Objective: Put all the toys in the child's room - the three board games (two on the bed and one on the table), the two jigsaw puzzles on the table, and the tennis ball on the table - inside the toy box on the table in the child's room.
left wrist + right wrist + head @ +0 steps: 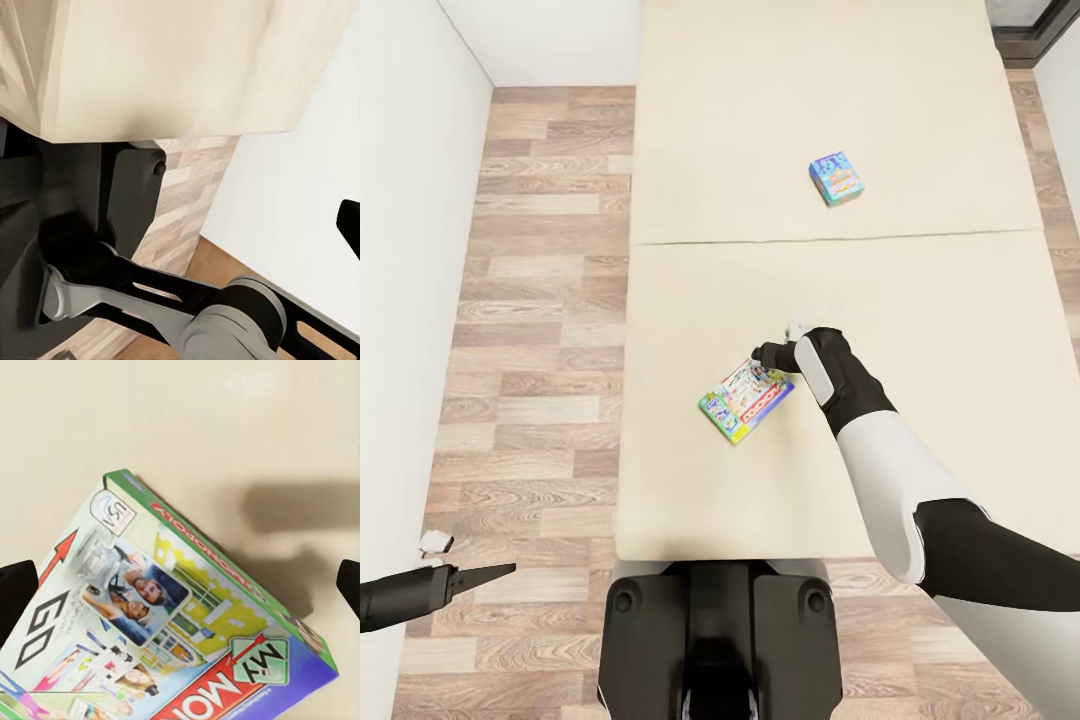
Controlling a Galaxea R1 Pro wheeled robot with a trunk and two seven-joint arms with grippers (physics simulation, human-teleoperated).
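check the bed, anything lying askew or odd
The nearer board game lies skewed to the bed edges, right hand at its corner. The farther board game sits slightly turned. Nothing looks damaged.

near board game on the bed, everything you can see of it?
The near board game is a flat rectangular printed box, cardboard by the look: green edges, a blue end, cartoon art, "GO" with a red arrow and Monopoly lettering. It lies flat on the beige bed, turned askew. The right tool hovers at its far corner, open; contact can't be judged.
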